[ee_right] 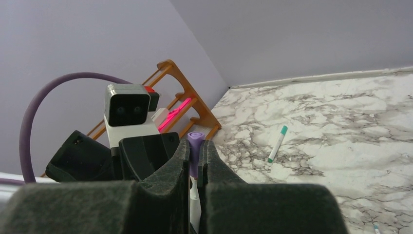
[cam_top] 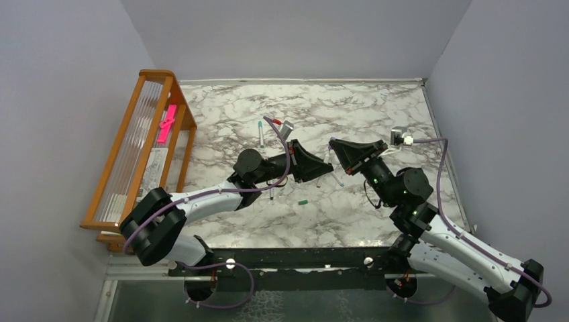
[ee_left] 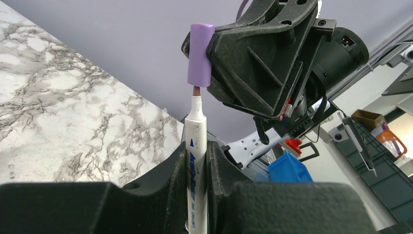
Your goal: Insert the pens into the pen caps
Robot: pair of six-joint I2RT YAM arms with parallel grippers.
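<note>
Face-off midair: left claw [ee_left: 197, 152], right claw [ee_right: 195, 147]

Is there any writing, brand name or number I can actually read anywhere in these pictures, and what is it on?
Blue lettering along the barrel of the pen, below a small blue triangle, left wrist view: "Acrylic Marker".
The purple cap: no print visible.
The paper in the wooden rack, top view: any print is too small to read.
Nothing else shows legible text.
</note>
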